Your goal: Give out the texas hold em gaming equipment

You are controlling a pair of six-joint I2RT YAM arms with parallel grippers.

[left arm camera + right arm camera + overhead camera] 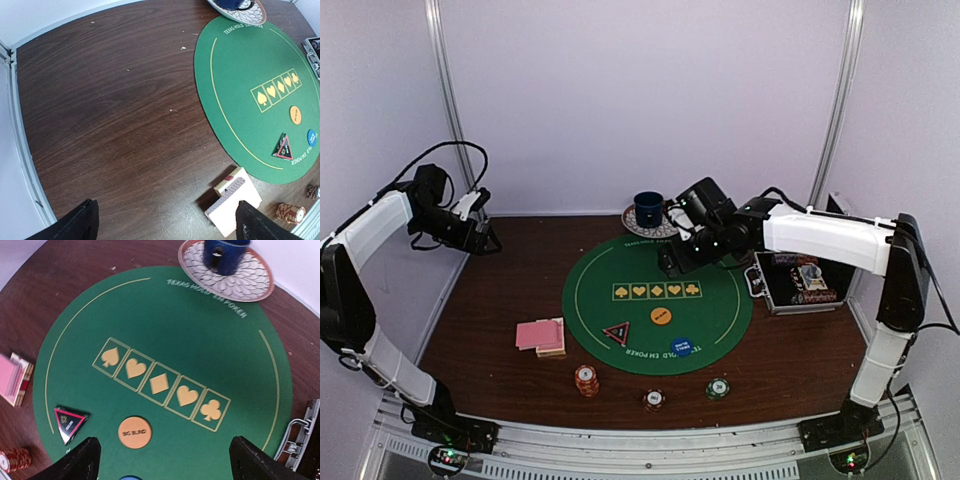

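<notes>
Green felt mat [720, 300] lies in the middle of the wooden table [110, 110], and the right gripper [164, 450] hovers over its far half with jaws spread wide and nothing between them. The left gripper [167, 220] hangs off at the far left corner of the table, just as wide and just as empty. My guess is that the right arm is about to take a marker off the mat, most likely the orange disc [134, 432] marked BIG BLIND, which sits just ahead of its fingers. That disc lies flat on the felt. The arm would do well to come straight down, straddle the disc at its rim, and close slowly so it neither skids nor drags the cloth. It should also stay off the triangle marker [69, 421] near its left. Counting up: one orange disc, one blue disc [682, 346] and one triangle are all on the mat's near half. One pile of pink-backed cards [538, 333] rests against a pale box [553, 350] just left of the mat. Three chip stacks stand on the wood in front: orange stack [586, 380], red stack [653, 399] and green stack [718, 388]. There is also one open metal case [775, 295] on the right, whose contents I cannot count, and one blue cup [648, 208] on a saucer [250, 282].
</notes>
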